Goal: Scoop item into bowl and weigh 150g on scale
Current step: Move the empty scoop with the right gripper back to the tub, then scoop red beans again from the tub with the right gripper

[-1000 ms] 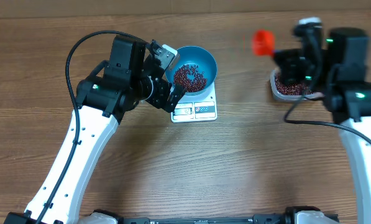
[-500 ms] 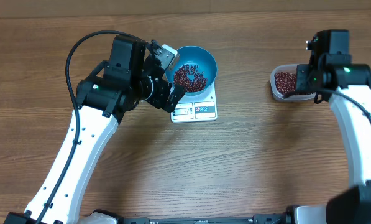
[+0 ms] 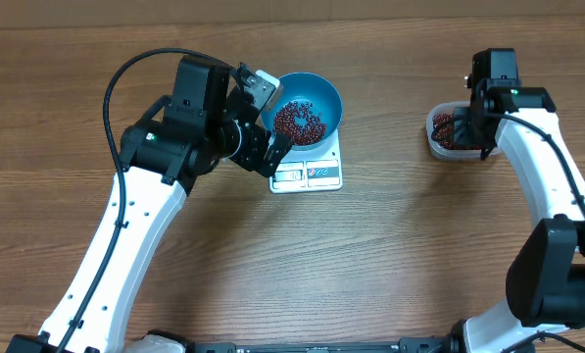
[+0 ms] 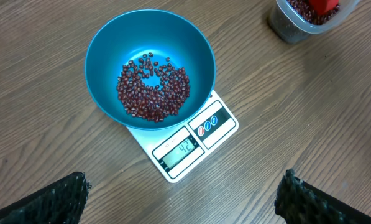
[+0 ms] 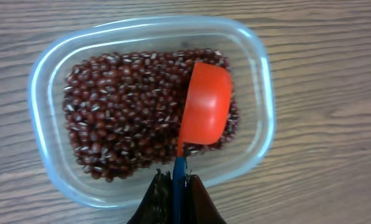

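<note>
Red scoop [image 5: 205, 106] back in the tub's [image 5: 39, 81] beans [image 5: 117, 124], right gripper [image 5: 176, 186] clenching it, left gripper [image 4: 182, 196] released; I expect another load for the bowl [image 4: 110, 43].

the left gripper [image 3: 268, 120] is held spread wide, pointed downward; the right gripper [image 5: 174, 193] is clamped on the handle of a scoop [image 5: 204, 106], pointed downward.
</note>
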Tool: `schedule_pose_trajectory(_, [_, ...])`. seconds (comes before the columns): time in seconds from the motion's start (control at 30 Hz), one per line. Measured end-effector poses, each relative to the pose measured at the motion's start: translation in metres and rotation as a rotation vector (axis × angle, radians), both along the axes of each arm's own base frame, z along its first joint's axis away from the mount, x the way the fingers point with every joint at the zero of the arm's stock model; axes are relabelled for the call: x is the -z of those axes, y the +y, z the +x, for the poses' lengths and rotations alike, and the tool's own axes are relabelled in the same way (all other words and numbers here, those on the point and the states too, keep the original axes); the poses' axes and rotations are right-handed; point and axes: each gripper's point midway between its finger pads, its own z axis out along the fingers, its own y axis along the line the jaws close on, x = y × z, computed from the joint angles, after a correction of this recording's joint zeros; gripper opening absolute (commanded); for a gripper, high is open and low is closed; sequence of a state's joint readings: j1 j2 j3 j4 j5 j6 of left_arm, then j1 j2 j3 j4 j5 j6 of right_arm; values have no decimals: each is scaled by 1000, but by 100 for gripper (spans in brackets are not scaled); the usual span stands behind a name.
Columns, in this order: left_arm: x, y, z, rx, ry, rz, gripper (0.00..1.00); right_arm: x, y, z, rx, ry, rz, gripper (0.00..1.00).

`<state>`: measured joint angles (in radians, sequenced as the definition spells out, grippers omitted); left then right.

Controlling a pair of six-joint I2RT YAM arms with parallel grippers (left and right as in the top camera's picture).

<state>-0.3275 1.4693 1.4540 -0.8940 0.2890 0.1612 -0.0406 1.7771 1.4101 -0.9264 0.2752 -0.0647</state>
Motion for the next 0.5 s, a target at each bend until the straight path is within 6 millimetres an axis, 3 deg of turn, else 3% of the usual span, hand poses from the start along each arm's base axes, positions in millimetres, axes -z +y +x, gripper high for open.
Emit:
schedule_pose_trajectory(0.3, [0,0,0,0,0,0,100,9,31,4,-125,12,151,4])
schedule_pose_trajectory(0.5, [0,0,0,0,0,0,100,8,40,9,-147,-18,268,4])
